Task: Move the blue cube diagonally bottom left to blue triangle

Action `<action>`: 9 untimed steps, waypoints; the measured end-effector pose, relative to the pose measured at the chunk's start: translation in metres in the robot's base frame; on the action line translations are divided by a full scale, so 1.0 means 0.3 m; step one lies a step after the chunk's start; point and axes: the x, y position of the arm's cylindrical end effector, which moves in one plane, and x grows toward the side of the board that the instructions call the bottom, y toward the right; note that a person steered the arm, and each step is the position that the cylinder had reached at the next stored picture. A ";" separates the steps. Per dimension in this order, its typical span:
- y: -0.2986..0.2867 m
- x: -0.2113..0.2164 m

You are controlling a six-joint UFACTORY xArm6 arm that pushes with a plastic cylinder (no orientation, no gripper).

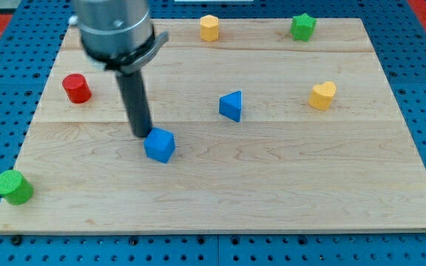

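Note:
The blue cube (160, 145) lies left of the board's middle. The blue triangle (231, 106) stands up and to the right of it, about a hundred pixels away. My tip (142, 134) is at the cube's upper left corner, touching it or almost touching it. The dark rod rises from there to the grey arm body at the view's top left.
A red cylinder (75, 88) stands at the left. A green cylinder (13, 186) is at the bottom left corner. A yellow hexagonal block (210, 27) and a green star (302, 26) sit along the top edge. A yellow heart (322, 95) is at the right. The wooden board (272, 185) lies on a blue pegboard.

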 end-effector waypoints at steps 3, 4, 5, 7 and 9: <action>-0.369 0.040; -0.600 0.038; -0.634 0.035; -0.635 0.033; -0.635 0.031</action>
